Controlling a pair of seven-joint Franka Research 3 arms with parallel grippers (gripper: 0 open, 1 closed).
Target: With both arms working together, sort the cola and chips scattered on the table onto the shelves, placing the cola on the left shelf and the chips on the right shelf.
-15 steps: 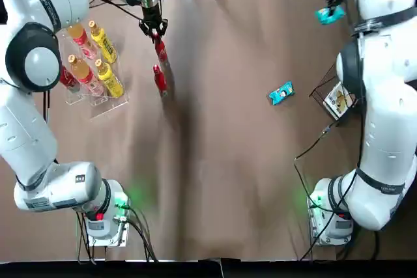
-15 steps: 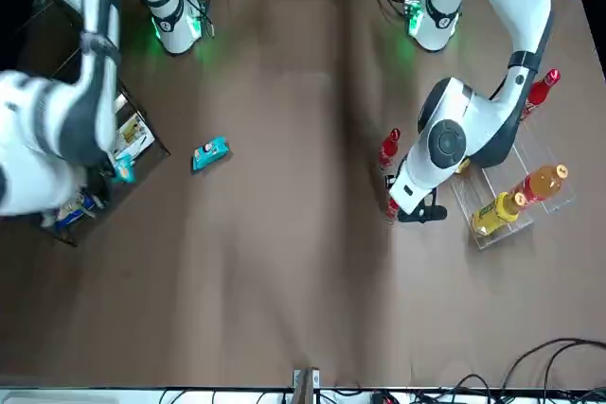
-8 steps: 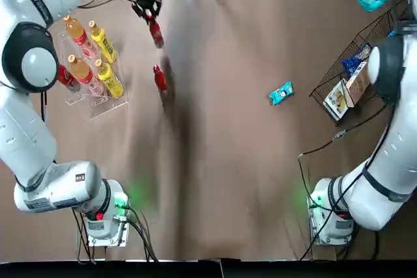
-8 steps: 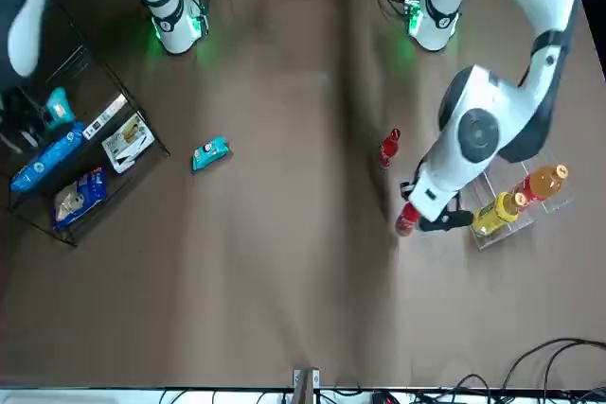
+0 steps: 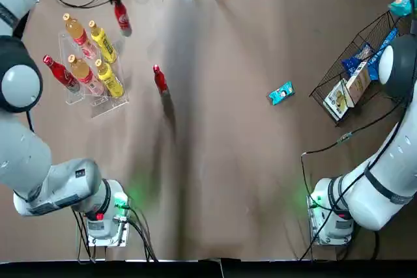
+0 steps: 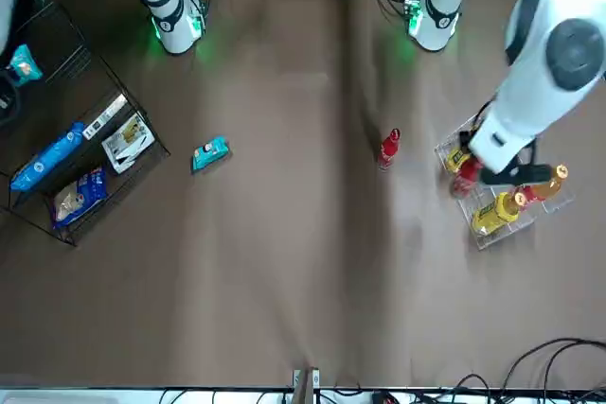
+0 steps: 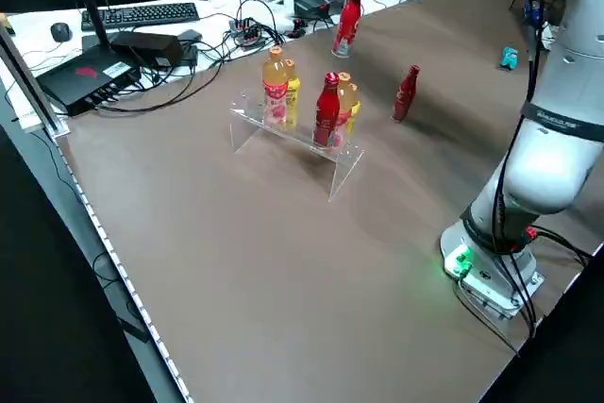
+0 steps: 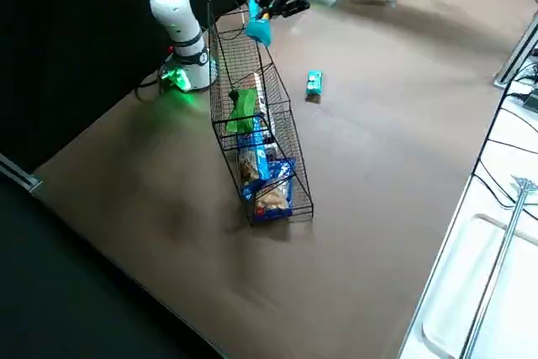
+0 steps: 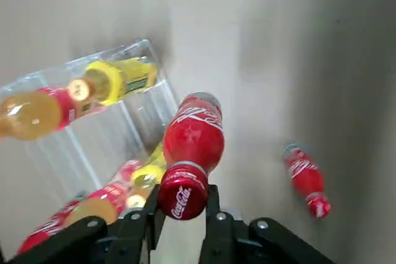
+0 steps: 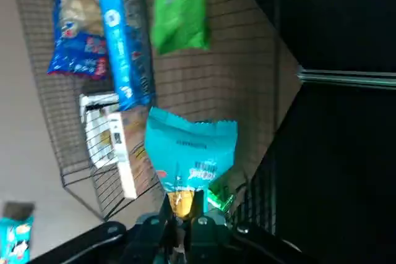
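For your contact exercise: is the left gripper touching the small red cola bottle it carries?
Touching. The left wrist view shows the left gripper with its fingers clamped on the red cap of the small red cola bottle, no gap visible.

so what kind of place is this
Probably a robotics lab set up as a mock shop. Two arms are bolted to a brown table, a keyboard and cables lie along its edge, and a clear rack and wire basket hold drinks and snacks.

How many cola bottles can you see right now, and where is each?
3. One is held by the left end effector above the table beside the clear rack: cola. One stands in the rack. One stands on the table. None seems hidden.
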